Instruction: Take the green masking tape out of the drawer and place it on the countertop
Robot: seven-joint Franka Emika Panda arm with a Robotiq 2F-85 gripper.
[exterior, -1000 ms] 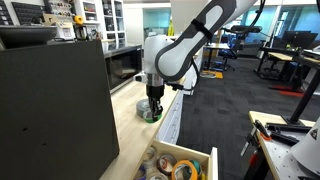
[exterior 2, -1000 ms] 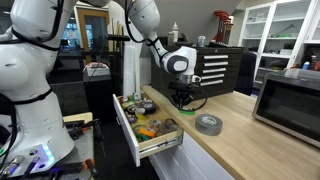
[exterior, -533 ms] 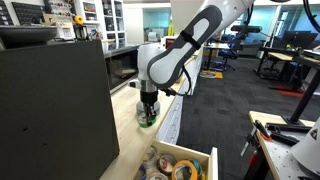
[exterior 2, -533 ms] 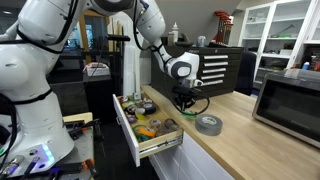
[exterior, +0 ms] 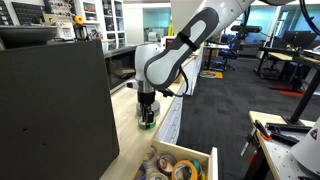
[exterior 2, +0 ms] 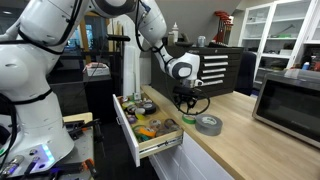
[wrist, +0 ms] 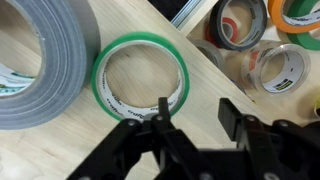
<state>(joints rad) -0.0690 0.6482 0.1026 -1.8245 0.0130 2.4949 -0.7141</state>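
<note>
- The green masking tape (wrist: 140, 42) is seen lying flat on the tabletop (wrist: 70, 150), out of the drawer (exterior 2: 127, 132).
- It is set just beside the big grey roll (wrist: 60, 75), which is cut off at the picture's edge in the wrist view.
- The jaws are spread apart above the green ring, and nothing is gripped.
- One jaw tip is seen over the ring's rim and the other outside it. It cannot be told if the rim is touched.
- In an exterior view only a small green bit (exterior: 148, 122) is seen under the jaws.
- The rolls in the drawer (wrist: 285, 65) are partly cut off.
</note>
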